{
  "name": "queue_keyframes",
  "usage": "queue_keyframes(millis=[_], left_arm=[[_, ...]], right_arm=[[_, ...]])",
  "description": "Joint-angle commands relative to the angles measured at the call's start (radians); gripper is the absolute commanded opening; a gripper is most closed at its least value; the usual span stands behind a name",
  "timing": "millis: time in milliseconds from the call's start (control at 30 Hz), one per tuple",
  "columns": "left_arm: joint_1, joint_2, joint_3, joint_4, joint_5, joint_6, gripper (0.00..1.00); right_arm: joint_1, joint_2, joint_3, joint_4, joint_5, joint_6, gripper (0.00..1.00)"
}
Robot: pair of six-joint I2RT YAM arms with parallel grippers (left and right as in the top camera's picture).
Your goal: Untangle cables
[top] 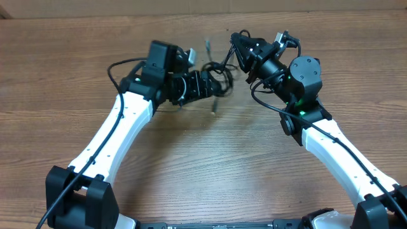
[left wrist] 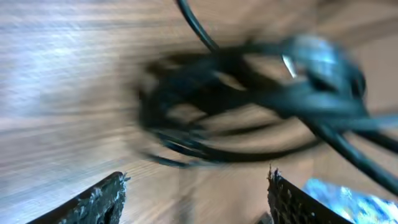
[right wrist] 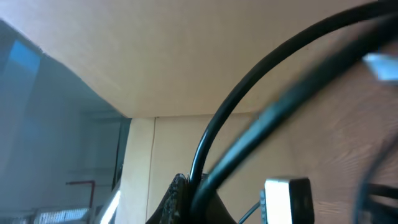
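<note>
The cables (top: 220,69) hang in a loose black tangle above the table (top: 203,159), toward 12 o'clock from its middle. The left tool (top: 213,83) meets the tangle from 9 o'clock. Its fingers (left wrist: 93,202) are spread wide with nothing between them, and the blurred coil is just beyond. The right tool (top: 236,43), at 1 o'clock of the tangle, seems pinched shut on one strand.

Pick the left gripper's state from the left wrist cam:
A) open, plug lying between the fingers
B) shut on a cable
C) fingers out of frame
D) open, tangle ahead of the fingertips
D: in the left wrist view the left gripper has its fingers wide apart with nothing between them, and the blurred cables lie beyond the tips.
</note>
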Motion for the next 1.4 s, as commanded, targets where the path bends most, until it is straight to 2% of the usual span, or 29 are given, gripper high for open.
queue_keyframes(millis=[0,267,633,767,800,867,967,1067,1100,1167,1233,1367], left_arm=[[-0.004,0.011,0.004,-0.002,-0.082,0.013,0.72],[-0.038,0.025,0.003,0.039,-0.136,-0.078,0.75],[-0.092,0.078,0.003,0.065,-0.113,-0.111,0.77],[-0.092,0.106,0.003,0.124,-0.119,-0.115,0.76],[-0.092,0.118,0.003,0.138,-0.127,-0.121,0.74],[-0.092,0.143,0.003,0.153,-0.15,-0.142,0.59],[-0.097,0.203,0.003,0.171,-0.161,-0.209,0.45],[-0.1,0.266,0.003,0.218,-0.151,-0.227,0.11],[-0.1,0.283,0.003,0.232,-0.136,-0.226,0.05],[-0.091,0.3,0.003,0.236,-0.121,-0.219,0.04],[-0.066,0.295,0.003,0.231,-0.11,-0.147,0.04],[0.007,0.261,0.004,0.212,-0.077,-0.012,0.04]], right_arm=[[0.011,-0.001,0.037,0.029,0.011,-0.003,0.04],[0.011,-0.001,0.037,0.055,0.012,0.004,0.04],[0.011,-0.001,0.037,0.058,0.013,0.004,0.04],[0.022,-0.001,0.037,0.076,0.011,0.005,0.04],[0.024,-0.001,0.037,0.087,0.011,0.005,0.04],[0.027,-0.001,0.037,0.107,0.012,0.005,0.04],[0.027,-0.001,0.037,0.122,0.011,0.006,0.04],[0.027,-0.001,0.037,0.117,0.012,0.006,0.04],[0.027,-0.001,0.037,0.108,0.016,0.002,0.04],[0.02,-0.001,0.037,0.07,0.028,-0.006,0.04],[0.007,-0.001,0.037,0.011,0.042,-0.044,0.04],[-0.016,-0.001,0.037,-0.185,0.126,-0.245,0.04]])
